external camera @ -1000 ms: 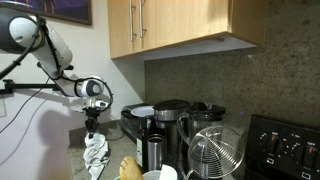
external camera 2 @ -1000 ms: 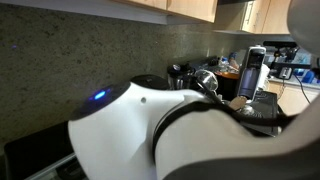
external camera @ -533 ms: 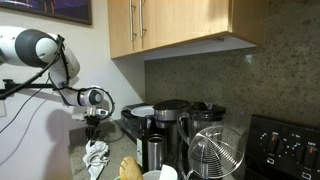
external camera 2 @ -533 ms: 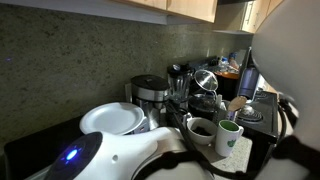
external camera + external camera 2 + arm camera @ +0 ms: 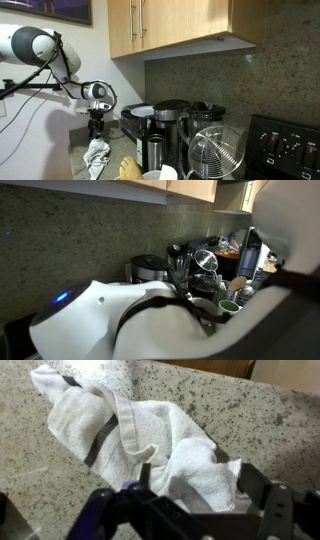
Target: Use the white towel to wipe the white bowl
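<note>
The fingers (image 5: 262, 488) are spread open over a bunched fold of the towel (image 5: 150, 435). In the wrist view their dark links stand on either side of the raised cloth. The rest of the towel, white with grey stripes, spreads away from them over the speckled stone tabletop (image 5: 250, 410). In an exterior view the fingers (image 5: 97, 130) point straight down and the towel (image 5: 97, 155) lies below them in a rumpled peak, its lower end on the tabletop. The wrist sits directly above the fingers. From it the arm (image 5: 35, 45) runs up and away to a bent white elbow high at the edge of the picture. From the opposite camera the arm (image 5: 150, 320) is a broad white and black shape that fills most of the foreground. The white bowl sits apart from the towel, just beside a dark coffee maker (image 5: 170, 118). Farther out from the fingers stand a wire basket (image 5: 215, 155) and a black stove (image 5: 285, 145), with wooden cabinets (image 5: 180, 25) overhead. A mug (image 5: 229, 310) with a green inside shows past the arm; any print on it, and on the coffee maker (image 5: 150, 268), is too blurred to read.
</note>
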